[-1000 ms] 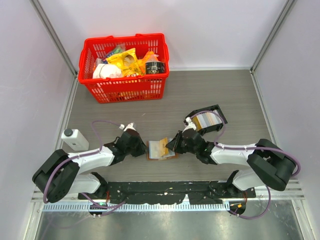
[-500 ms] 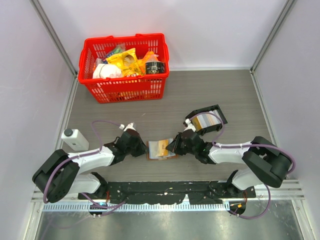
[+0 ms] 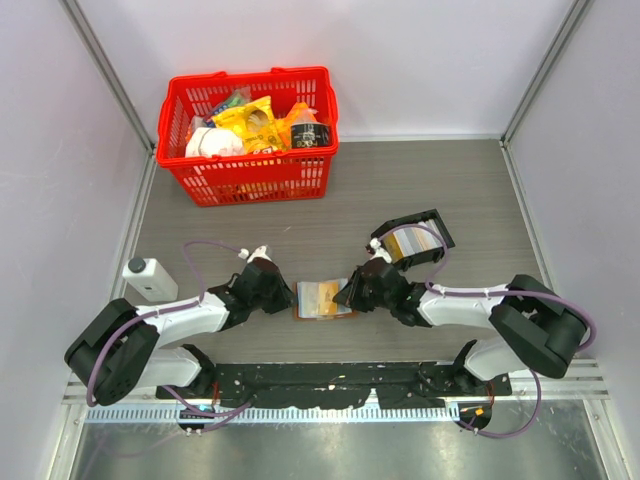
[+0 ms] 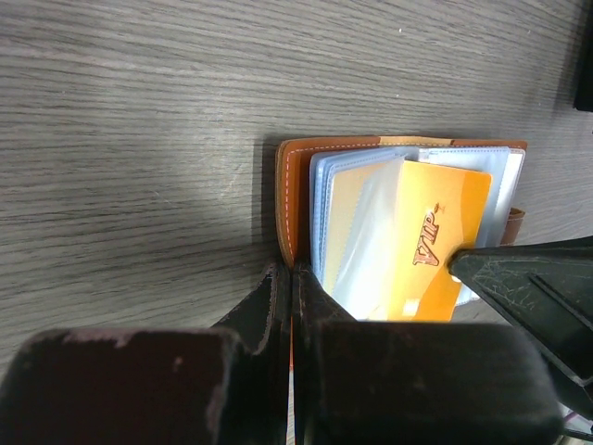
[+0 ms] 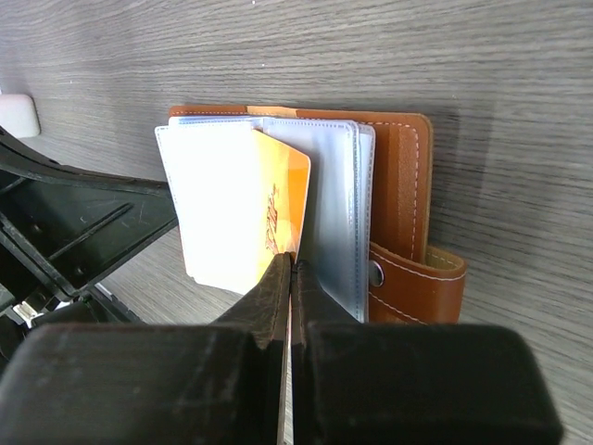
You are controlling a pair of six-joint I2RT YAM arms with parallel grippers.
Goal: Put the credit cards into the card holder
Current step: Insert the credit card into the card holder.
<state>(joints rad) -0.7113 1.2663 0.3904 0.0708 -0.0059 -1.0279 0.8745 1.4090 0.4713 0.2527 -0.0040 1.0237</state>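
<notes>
The open card holder (image 3: pixel 322 299) lies on the desk (image 3: pixel 450 190), an orange card (image 4: pixel 431 241) in its sleeves. Left hand (image 4: pixel 289 278) pinches its edge; right hand (image 5: pixel 290 264) grips the card. The red basket (image 3: pixel 250 175) holds snacks.

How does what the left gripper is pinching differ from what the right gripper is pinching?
The left gripper is shut on the card holder, at its brown leather edge; the right gripper is shut on the orange card. The card holder lies open and flat on the table; the orange card sits partly inside a clear sleeve. Both grippers are closed, facing each other.
</notes>
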